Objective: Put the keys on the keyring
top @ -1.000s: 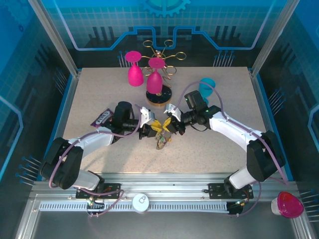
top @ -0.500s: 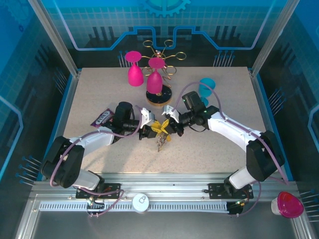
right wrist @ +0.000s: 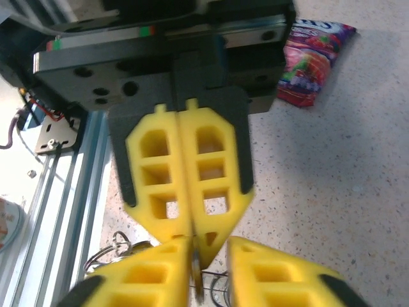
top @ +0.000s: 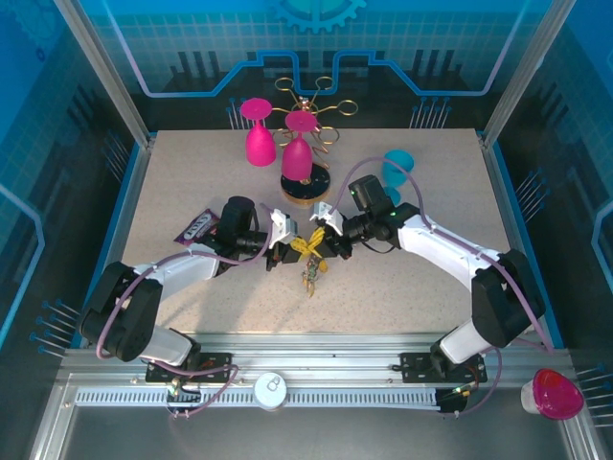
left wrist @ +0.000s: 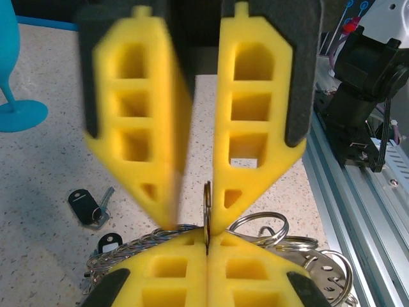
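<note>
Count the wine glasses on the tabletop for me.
3. One pink glass stands just left of the rack; a second pink glass is at the rack, over its wooden base; a teal glass is partly hidden behind the right arm.

Ahead of me a gold wire rack (top: 326,103) on a round wooden base (top: 306,189) carries a pink wine glass (top: 298,153) foot-up, with a second pink glass (top: 259,134), also foot-up, just to its left. A teal glass (top: 395,171) stands on the speckled table (top: 192,172) to my right, and a purple snack packet (top: 198,226) lies flat to my left
</note>
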Controlling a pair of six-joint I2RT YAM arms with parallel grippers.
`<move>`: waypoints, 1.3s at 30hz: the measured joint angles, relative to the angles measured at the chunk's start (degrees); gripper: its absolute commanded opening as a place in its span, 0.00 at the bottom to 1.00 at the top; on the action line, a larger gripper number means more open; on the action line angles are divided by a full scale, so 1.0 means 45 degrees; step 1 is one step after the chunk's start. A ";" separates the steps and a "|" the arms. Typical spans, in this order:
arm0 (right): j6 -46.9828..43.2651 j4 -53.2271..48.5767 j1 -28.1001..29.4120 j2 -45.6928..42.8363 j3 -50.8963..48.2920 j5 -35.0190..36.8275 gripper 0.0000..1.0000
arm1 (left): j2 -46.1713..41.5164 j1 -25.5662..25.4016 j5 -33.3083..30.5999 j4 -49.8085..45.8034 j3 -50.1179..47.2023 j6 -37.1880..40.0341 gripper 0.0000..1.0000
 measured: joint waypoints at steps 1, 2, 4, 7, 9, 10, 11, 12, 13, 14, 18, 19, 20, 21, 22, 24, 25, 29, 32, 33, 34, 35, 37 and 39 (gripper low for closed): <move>0.0112 0.0175 -0.0010 -0.0146 -0.0131 0.0044 0.41 | 0.0000 -0.0029 -0.0005 0.0005 -0.0005 0.0034 0.00; 0.0160 0.0311 -0.0034 -0.0335 -0.0291 0.0078 0.42 | 0.0000 -0.0029 -0.0005 0.0005 -0.0005 0.0049 0.00; 0.0287 0.0651 -0.0151 -0.0865 -0.0695 0.0189 0.43 | 0.0000 -0.0039 -0.0010 0.0019 -0.0019 0.0087 0.00; 0.0350 0.1137 -0.0340 -0.1758 -0.1447 0.0690 0.39 | -0.0015 -0.0039 -0.0034 0.0170 -0.0117 0.0199 0.00; 0.0316 0.1574 -0.0355 -0.2229 -0.2055 0.1030 0.37 | -0.0034 -0.0039 -0.0039 0.0306 -0.0243 0.0330 0.00; 0.0282 0.1821 -0.0330 -0.2443 -0.2438 0.1171 0.35 | -0.0049 -0.0039 -0.0039 0.0427 -0.0325 0.0379 0.00; 0.0233 0.2064 -0.0296 -0.2608 -0.2817 0.1307 0.34 | -0.0078 -0.0039 -0.0039 0.0539 -0.0408 0.0427 0.00; 0.0189 0.2259 -0.0243 -0.2701 -0.3099 0.1423 0.33 | -0.0112 -0.0039 -0.0044 0.0602 -0.0471 0.0457 0.00; 0.0107 0.2424 -0.0165 -0.2764 -0.3385 0.1520 0.31 | -0.0141 -0.0039 -0.0044 0.0743 -0.0563 0.0529 0.00; 0.0039 0.2623 -0.0078 -0.2788 -0.3614 0.1651 0.30 | -0.0160 -0.0039 -0.0053 0.0865 -0.0646 0.0612 0.00; -0.0097 0.3385 0.0117 -0.2793 -0.3993 0.1880 0.28 | -0.0287 -0.0039 -0.0102 0.1336 -0.0923 0.0772 0.00; -0.0102 0.3585 0.0141 -0.2793 -0.3993 0.1914 0.28 | -0.0311 -0.0039 -0.0102 0.1418 -0.0962 0.0826 0.00; -0.0102 0.3803 0.0155 -0.2793 -0.3993 0.1938 0.27 | -0.0330 -0.0039 -0.0097 0.1462 -0.0986 0.0894 0.00; -0.0097 0.3959 0.0180 -0.2793 -0.3993 0.1928 0.27 | -0.0335 -0.0039 -0.0097 0.1491 -0.0996 0.0962 0.00; -0.0097 0.4129 0.0223 -0.2783 -0.3993 0.1923 0.26 | -0.0335 -0.0039 -0.0097 0.1525 -0.0996 0.0991 0.00; -0.0087 0.4430 0.0306 -0.2735 -0.3993 0.1875 0.24 | -0.0335 -0.0039 -0.0097 0.1559 -0.0996 0.1005 0.00; -0.0087 0.4551 0.0345 -0.2686 -0.3993 0.1821 0.23 | -0.0335 -0.0039 -0.0097 0.1569 -0.1001 0.1005 0.00; -0.0068 0.4881 0.0442 -0.2463 -0.3993 0.1637 0.19 | -0.0335 -0.0039 -0.0097 0.1617 -0.1025 0.1005 0.00; 0.0010 0.5168 0.0476 -0.2317 -0.3993 0.1515 0.14 | -0.0335 -0.0039 -0.0102 0.1676 -0.1044 0.1005 0.00; 0.0034 0.5231 0.0495 -0.2273 -0.3993 0.1467 0.12 | -0.0335 -0.0039 -0.0102 0.1710 -0.1054 0.1005 0.00; 0.0073 0.5319 0.0534 -0.2205 -0.3993 0.1413 0.09 | -0.0335 -0.0039 -0.0102 0.1729 -0.1069 0.1005 0.00; 0.0121 0.5377 0.0583 -0.2147 -0.3993 0.1355 0.06 | -0.0335 -0.0039 -0.0102 0.1763 -0.1073 0.1005 0.00; 0.0185 0.5498 0.0602 -0.2055 -0.3993 0.1311 0.00 | -0.0335 -0.0029 -0.0131 0.1797 -0.1093 0.1001 0.00; 0.0175 0.5547 0.0602 -0.2001 -0.3993 0.1282 0.00 | -0.0335 -0.0024 -0.0146 0.1817 -0.1141 0.1001 0.00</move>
